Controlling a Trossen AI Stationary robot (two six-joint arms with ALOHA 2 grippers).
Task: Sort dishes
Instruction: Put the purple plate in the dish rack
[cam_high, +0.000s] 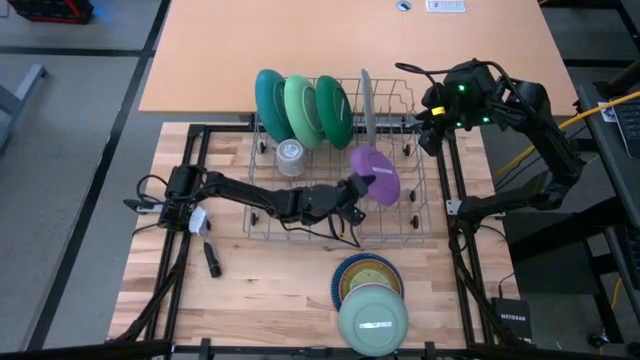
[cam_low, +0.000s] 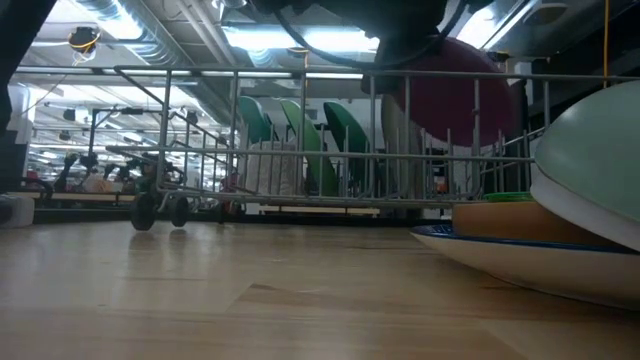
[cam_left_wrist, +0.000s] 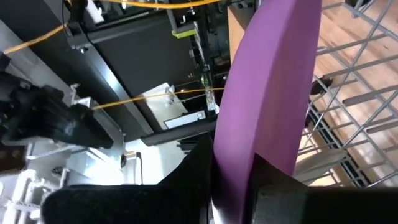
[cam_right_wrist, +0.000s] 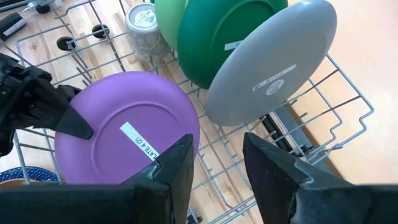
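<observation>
Left wrist view: left tool (cam_left_wrist: 233, 180) clenched on purple plate (cam_left_wrist: 267, 93) rim, plate edge-on between fingers. High view: plate (cam_high: 374, 175) held over rack (cam_high: 420, 225), right of centre, tilted near upright, face toward right arm; likely so it drops between wires. Green plates (cam_high: 303, 105) and grey plate (cam_high: 366, 100) stand on edge at rack's far side. Right tool (cam_right_wrist: 214, 165) released, hovering beyond rack's far right corner. Stacked dishes (cam_high: 370, 300) on table (cam_high: 260, 290).

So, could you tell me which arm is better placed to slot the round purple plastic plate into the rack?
Left: its gripper already grips the round purple plastic plate over the metal wire dish rack. The right gripper waits open at the rack's far corner.
</observation>
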